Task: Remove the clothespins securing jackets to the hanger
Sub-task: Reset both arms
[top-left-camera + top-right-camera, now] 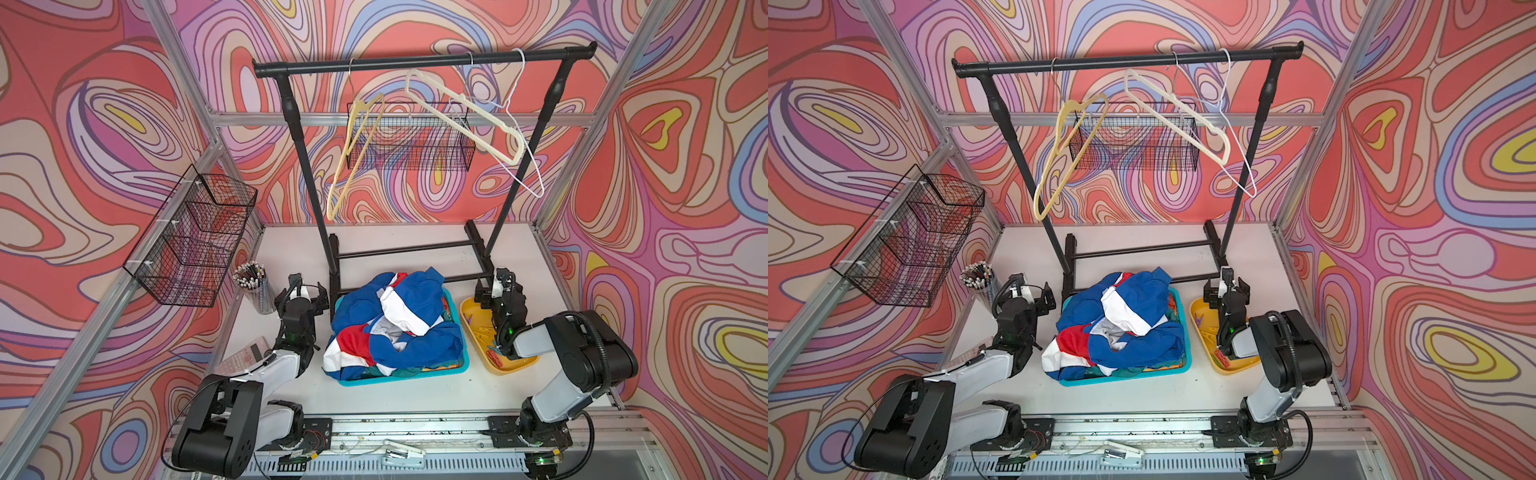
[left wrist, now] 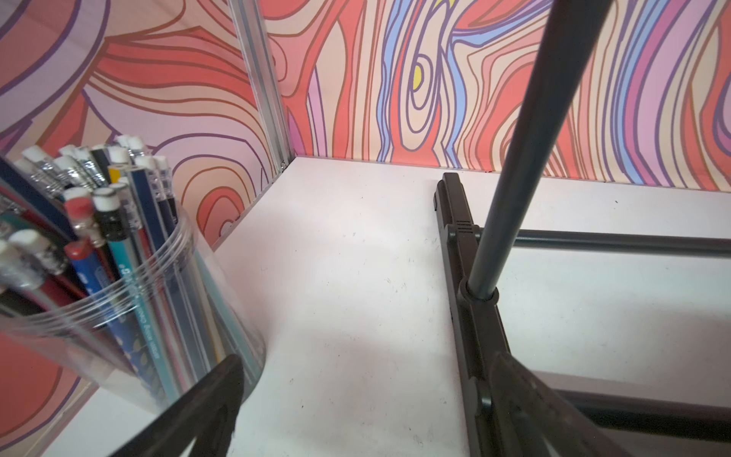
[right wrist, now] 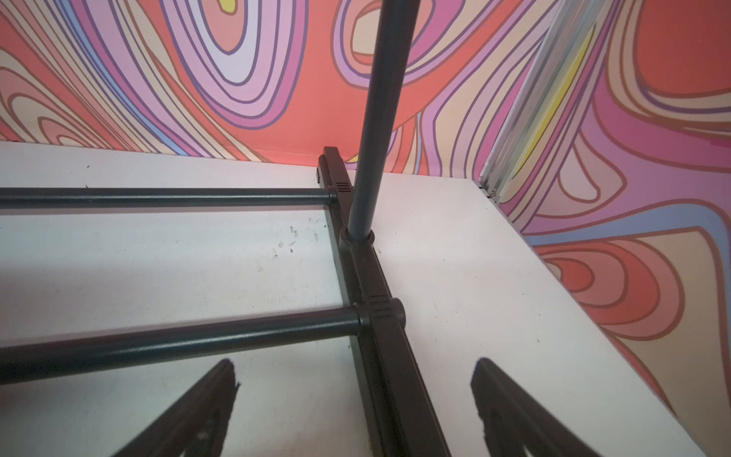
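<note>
Nearest: black boxy elbow housing (image 1: pixel 216 419) of the left arm, its white forearm rising to a wrist bent forward. The left gripper (image 1: pixel 302 296) is level, jaws spread wide, empty; a clear ribbed plastic cup of pencils (image 1: pixel 259 293) stands just beside it. The right gripper (image 1: pixel 498 293) is equally agape, holding nothing, with the black tubular rack foot (image 3: pixel 375 285) just ahead. Crumpled glossy jackets (image 1: pixel 395 324) are heaped in a teal plastic basket (image 1: pixel 399 377) between both grippers. Small plastic clothespins (image 1: pixel 494 356) lie in a rounded yellow tray (image 1: pixel 515 365) beneath the right wrist.
</note>
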